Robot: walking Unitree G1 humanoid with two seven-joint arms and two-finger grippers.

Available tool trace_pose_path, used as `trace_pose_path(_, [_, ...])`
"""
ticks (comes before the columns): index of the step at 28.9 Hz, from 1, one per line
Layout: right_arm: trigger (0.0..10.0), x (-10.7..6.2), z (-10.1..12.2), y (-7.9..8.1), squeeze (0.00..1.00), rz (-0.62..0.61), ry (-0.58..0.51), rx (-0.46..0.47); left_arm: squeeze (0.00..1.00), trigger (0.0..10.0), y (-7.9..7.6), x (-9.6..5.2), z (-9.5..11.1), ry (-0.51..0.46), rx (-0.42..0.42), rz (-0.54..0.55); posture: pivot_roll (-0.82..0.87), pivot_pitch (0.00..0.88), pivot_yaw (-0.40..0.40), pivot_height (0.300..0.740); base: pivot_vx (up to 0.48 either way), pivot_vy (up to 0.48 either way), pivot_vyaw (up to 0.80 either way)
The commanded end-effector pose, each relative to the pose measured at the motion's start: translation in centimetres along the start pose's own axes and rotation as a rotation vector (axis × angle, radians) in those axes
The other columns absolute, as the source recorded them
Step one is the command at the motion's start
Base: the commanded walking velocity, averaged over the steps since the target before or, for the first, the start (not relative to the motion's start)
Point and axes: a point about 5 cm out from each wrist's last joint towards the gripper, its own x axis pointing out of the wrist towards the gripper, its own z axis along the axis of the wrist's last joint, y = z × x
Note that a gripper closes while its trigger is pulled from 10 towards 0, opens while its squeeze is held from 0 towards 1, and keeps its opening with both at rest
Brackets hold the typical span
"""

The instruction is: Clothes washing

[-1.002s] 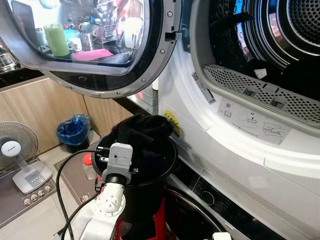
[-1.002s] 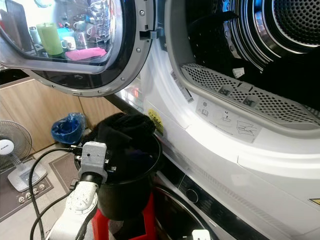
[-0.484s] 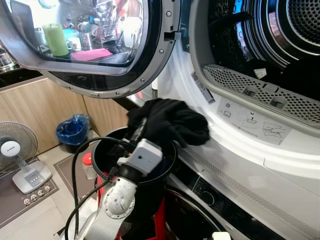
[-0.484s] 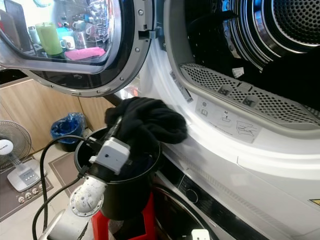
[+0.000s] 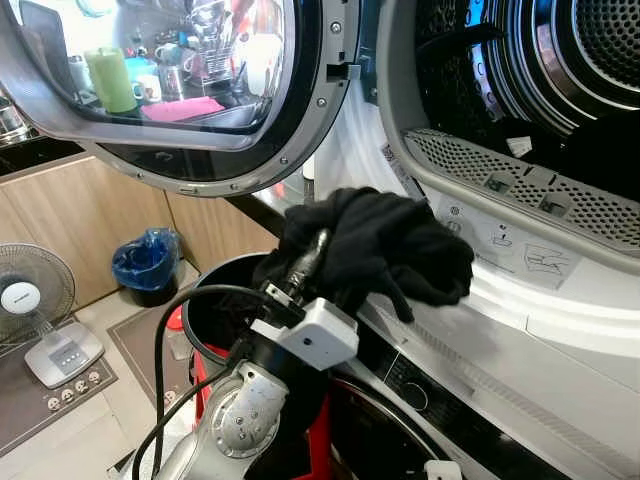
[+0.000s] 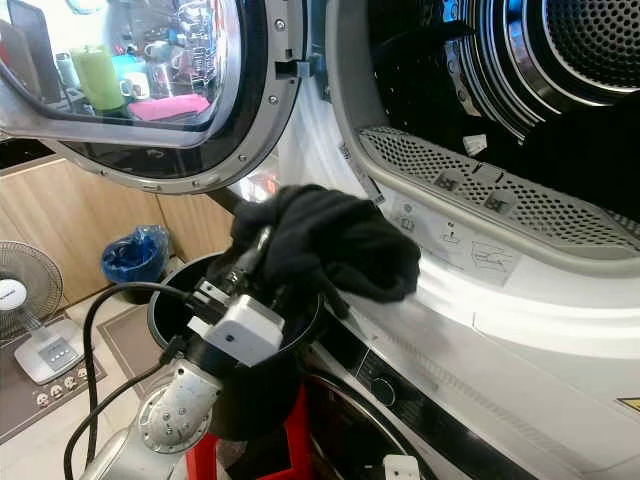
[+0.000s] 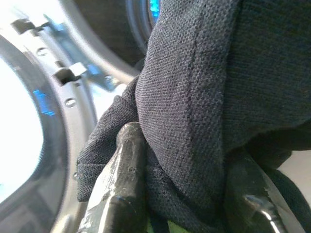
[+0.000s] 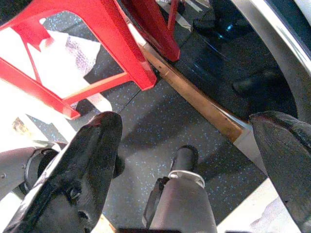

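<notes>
Black garment held at the dryer's lip

My left gripper (image 5: 315,250) is clamped on the black garment (image 5: 385,245), holding it above the black bucket (image 5: 205,310), its bulk draped against the dryer's white door rim (image 5: 520,300). My right gripper (image 8: 187,145) hangs low, fingers spread apart, over the red stool (image 8: 116,43).

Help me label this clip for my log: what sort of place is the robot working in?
Likely a home laundry corner beside a kitchen. An open dryer drum sits above a second machine, a fan stands on the floor, and cups and kitchenware show through the door glass.
</notes>
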Motion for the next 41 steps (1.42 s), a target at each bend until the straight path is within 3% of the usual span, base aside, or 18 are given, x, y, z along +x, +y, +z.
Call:
trace_pose_path(1, [10.0, 0.0, -0.1, 0.0, 0.0, -0.002, -0.007, 0.029, 0.0, 10.0, 1.0, 0.6, 1.5, -0.076, 0.015, 0.034, 0.1, 0.027, -0.019, 0.74, 0.0, 0.0, 0.0])
trace_pose_path(11, [10.0, 0.0, -0.4, 0.4, 0.0, 0.02, 0.002, 0.033, 0.0, 10.0, 2.0, 0.6, 1.2, -0.059, 0.049, 0.085, 0.1, 0.025, -0.014, 0.74, 0.0, 0.0, -0.49])
trace_pose_path(19, [10.0, 0.0, -0.7, 1.8, 0.0, 0.123, 0.02, -0.016, 0.0, 10.0, 2.9, 0.8, 1.1, -0.054, 0.08, 0.152, 0.1, 0.018, -0.009, 0.74, 0.0, 0.0, -0.73])
trace_pose_path(35, [10.0, 0.0, -0.8, 2.5, 0.0, 0.175, 0.018, -0.011, 0.0, 10.0, 2.2, 1.2, 1.8, -0.096, 0.036, 0.066, 0.1, 0.021, 0.004, 0.74, 0.0, 0.0, -0.68])
trace_pose_path(41, [10.0, 0.0, -0.7, 2.3, 0.0, 0.159, -0.003, -0.007, 0.0, 10.0, 2.1, 1.2, 1.8, -0.101, 0.043, 0.057, 0.1, 0.023, 0.005, 0.74, 0.0, 0.0, 0.0])
